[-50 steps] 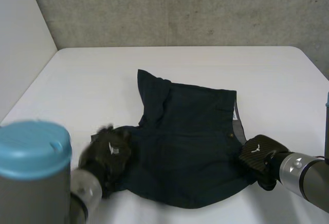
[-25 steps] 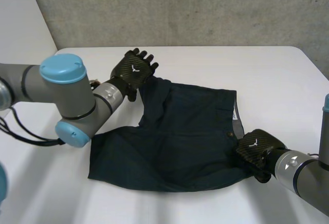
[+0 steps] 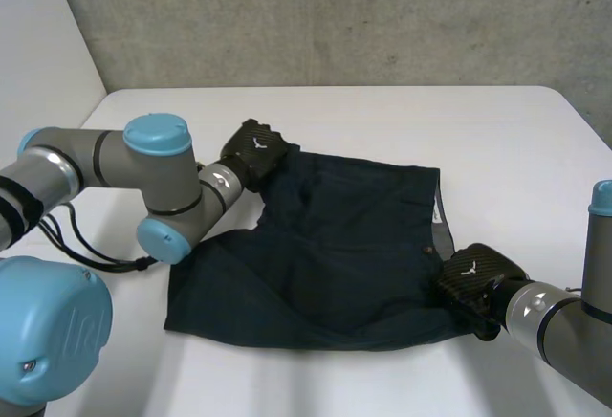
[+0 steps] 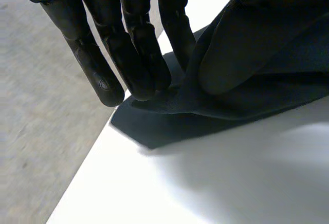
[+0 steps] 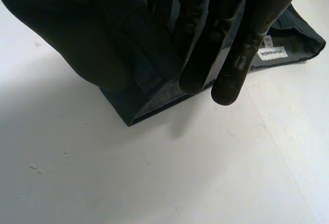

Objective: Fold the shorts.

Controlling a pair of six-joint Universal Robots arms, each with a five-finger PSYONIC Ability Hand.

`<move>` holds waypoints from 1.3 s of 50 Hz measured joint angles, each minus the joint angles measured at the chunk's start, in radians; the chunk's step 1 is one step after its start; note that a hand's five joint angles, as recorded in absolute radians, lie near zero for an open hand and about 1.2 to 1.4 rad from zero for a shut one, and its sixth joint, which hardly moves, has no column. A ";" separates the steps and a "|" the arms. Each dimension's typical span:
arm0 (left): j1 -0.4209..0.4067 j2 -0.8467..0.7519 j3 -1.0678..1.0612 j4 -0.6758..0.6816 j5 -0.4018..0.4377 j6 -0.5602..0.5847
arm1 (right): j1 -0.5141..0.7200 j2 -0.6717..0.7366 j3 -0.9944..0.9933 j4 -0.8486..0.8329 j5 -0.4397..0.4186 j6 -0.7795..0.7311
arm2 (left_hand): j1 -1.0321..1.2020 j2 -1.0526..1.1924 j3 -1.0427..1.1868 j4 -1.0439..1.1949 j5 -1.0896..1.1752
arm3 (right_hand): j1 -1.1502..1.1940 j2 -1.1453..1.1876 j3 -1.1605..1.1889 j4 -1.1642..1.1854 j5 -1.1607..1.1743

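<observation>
Dark navy shorts [image 3: 335, 254] lie spread on the white worktop [image 3: 402, 116], with the waistband toward the robot's right. The left hand [image 3: 256, 147] pinches the far leg corner between its fingers and thumb. The right hand [image 3: 475, 278] grasps the near waistband corner, fingers on top and thumb underneath.

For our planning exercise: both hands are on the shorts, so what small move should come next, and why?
Probably the left hand draws its pinched leg corner outward, away from the right hand, which pinches the waistband corner: that leg of the shorts lies bunched.
</observation>
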 measured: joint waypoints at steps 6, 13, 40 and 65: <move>-0.006 0.086 -0.068 -0.013 -0.193 -0.033 | 0.001 0.001 0.001 -0.001 0.000 0.000 | 0.000 0.002 0.001 0.000 0.000 | 0.000 0.000 0.000 0.000 0.000; -0.002 0.229 -0.257 -0.021 -0.362 -0.046 | 0.001 0.001 0.007 0.000 0.000 0.000 | 0.000 0.003 0.003 0.003 0.000 | 0.000 0.000 0.000 0.000 0.000; -0.007 0.474 -0.503 -0.142 -0.491 -0.076 | 0.003 -0.025 0.017 -0.001 -0.007 0.060 | -0.780 -0.841 -0.827 -0.848 -0.803 | 0.000 0.000 0.000 0.000 0.000; -0.095 0.980 -1.159 -0.309 -0.310 -0.426 | 0.002 -0.032 -0.004 -0.149 -0.015 0.422 | -0.780 -0.842 -0.827 -0.849 -0.803 | 0.000 0.000 0.000 0.000 0.000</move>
